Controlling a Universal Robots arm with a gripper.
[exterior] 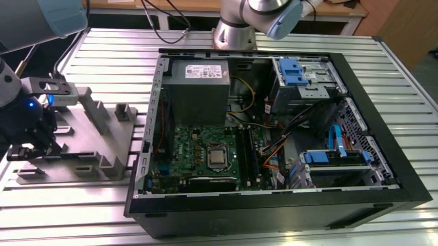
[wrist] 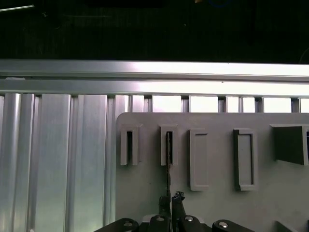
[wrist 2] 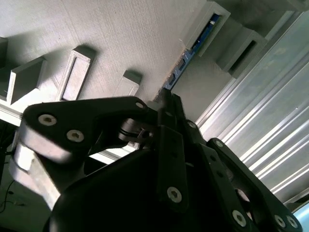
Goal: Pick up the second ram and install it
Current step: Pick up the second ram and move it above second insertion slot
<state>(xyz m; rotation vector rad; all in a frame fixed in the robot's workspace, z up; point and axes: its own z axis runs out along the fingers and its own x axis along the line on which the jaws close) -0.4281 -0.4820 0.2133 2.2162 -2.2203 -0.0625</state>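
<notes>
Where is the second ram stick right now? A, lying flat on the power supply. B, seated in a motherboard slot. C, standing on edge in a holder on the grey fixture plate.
C: in the first wrist view the second ram stands on edge in a holder slot of the grey fixture plate, with the end effector right at it.
</notes>
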